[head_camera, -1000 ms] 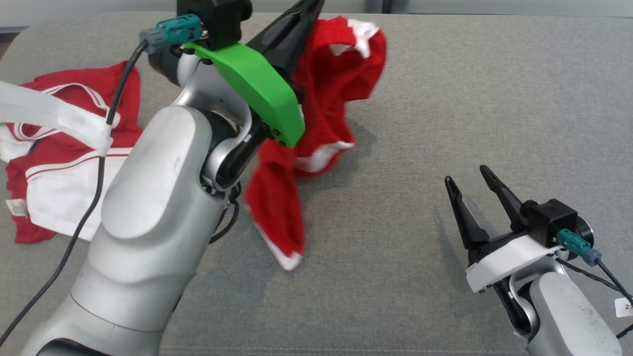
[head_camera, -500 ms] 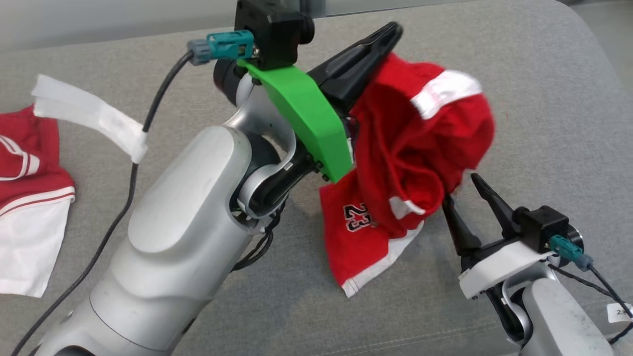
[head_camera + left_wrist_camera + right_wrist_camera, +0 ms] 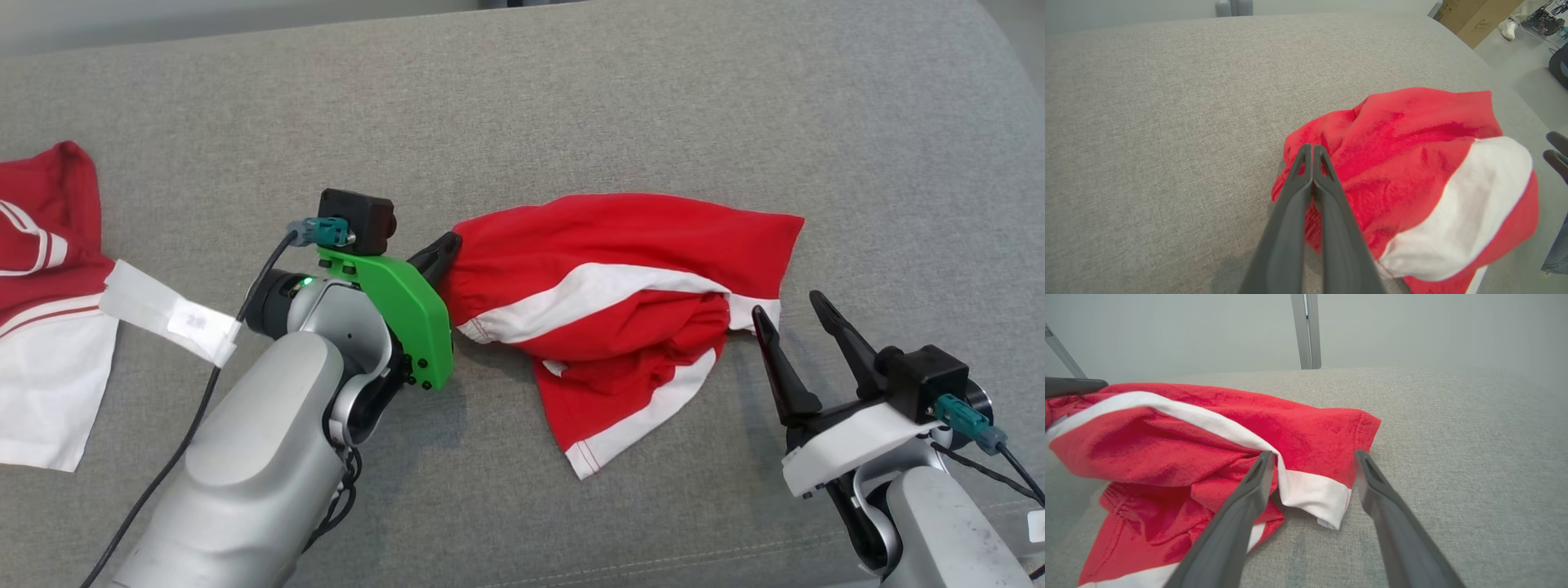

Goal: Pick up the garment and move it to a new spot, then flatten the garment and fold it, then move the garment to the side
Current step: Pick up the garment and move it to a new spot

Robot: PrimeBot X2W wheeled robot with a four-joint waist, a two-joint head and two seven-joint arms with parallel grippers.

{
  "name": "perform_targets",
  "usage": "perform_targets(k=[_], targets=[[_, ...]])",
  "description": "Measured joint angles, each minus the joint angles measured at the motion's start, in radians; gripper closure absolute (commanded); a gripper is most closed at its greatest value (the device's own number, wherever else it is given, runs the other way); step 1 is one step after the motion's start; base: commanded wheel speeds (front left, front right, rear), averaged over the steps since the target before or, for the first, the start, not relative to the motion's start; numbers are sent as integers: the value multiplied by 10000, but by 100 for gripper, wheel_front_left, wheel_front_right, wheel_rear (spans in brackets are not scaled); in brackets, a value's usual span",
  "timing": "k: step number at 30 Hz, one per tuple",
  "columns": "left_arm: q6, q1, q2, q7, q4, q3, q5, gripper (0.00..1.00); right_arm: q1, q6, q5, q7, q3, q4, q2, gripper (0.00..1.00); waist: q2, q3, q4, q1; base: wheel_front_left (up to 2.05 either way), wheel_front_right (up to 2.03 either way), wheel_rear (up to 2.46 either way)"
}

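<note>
Two grippers to record over the grey cushion [image 3: 571, 98]. At the left gripper [image 3: 447, 243]: fingers pressed together, pinching the gathered end of the red garment [image 3: 620, 302]. At the right gripper [image 3: 786, 304]: fingers spread wide, holding nothing, tips just beside the white-banded corner.

Location of the garment: bunched on the cushion between both grippers, well apart from a second garment [image 3: 49, 245] at the left edge.

Judged in hand: setting down at the new spot, ahead of flattening. Recommend keeping the left pinch, closing the right fingers on the near corner alone, then drawing apart low over the cushion. Avoid catching two layers.

Pose: left forearm low, reaching forward, fingers slanting toward the cloth. Right arm low at lower right, fingers pointing forward.
</note>
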Motion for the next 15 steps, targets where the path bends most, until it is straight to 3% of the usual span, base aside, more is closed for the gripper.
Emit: perform_targets(k=[5,8,9,15], targets=[[125,71,-6,-307,581,188,-2,100,-21,0,-73,0,215,-4,-123,0,0,75,231,0,0,0,0],[209,87,23,-497,895,407,-35,40,-49,0,-73,0,385,-2,-199,0,0,91,297,0,0,0,0],[209,95,21,-556,982,412,-48,0,-54,0,-73,0,428,-4,-203,0,0,90,300,0,0,0,0],[211,398,-115,-1057,1039,709,-265,0,-36,0,-75,0,495,12,-303,0,0,31,312,0,0,0,0]])
